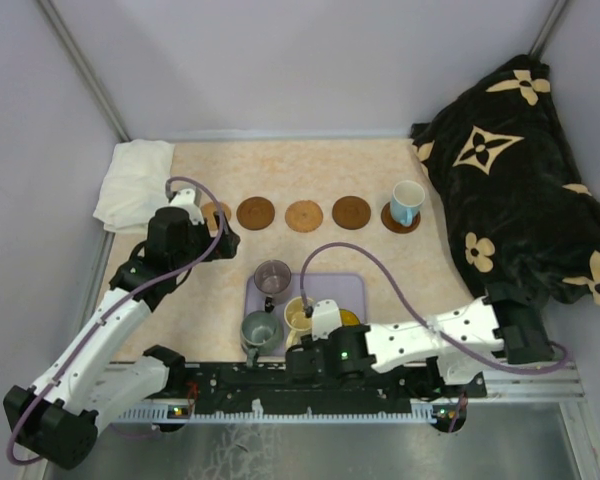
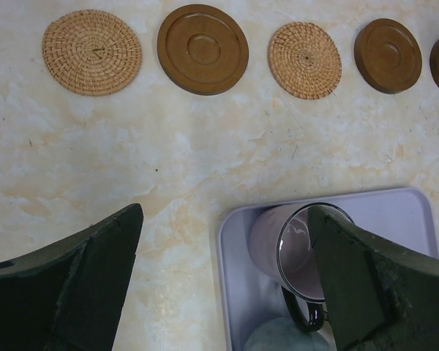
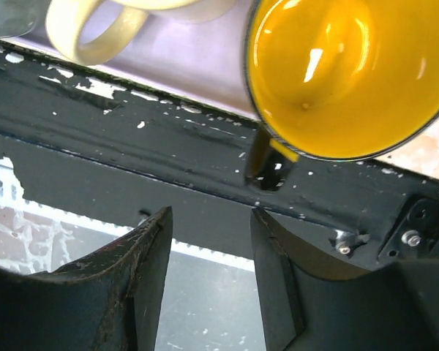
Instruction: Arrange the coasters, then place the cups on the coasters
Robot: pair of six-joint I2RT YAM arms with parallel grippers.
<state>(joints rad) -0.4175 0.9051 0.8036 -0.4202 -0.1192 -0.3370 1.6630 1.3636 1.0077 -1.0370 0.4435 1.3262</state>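
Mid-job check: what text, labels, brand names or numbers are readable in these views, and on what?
No text is readable in any view.
Black blanket: tan flower and star motifs only, no letters.
Yellow cup, purple-grey cup, wooden coaster, woven coaster, lavender tray: plain, unprinted.

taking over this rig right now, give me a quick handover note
Left tool: open, empty, hovering over bare table just beyond the far left corner of the tray, by the leftmost coasters.
Right tool: open, empty, at the tray's near edge, just short of the yellow cup.
Done: five coasters lie in a row; the white cup stands on the rightmost coaster.
Left: the purple cup, grey-green cup, cream cup and yellow cup are in the tray and need to go onto the four bare coasters.
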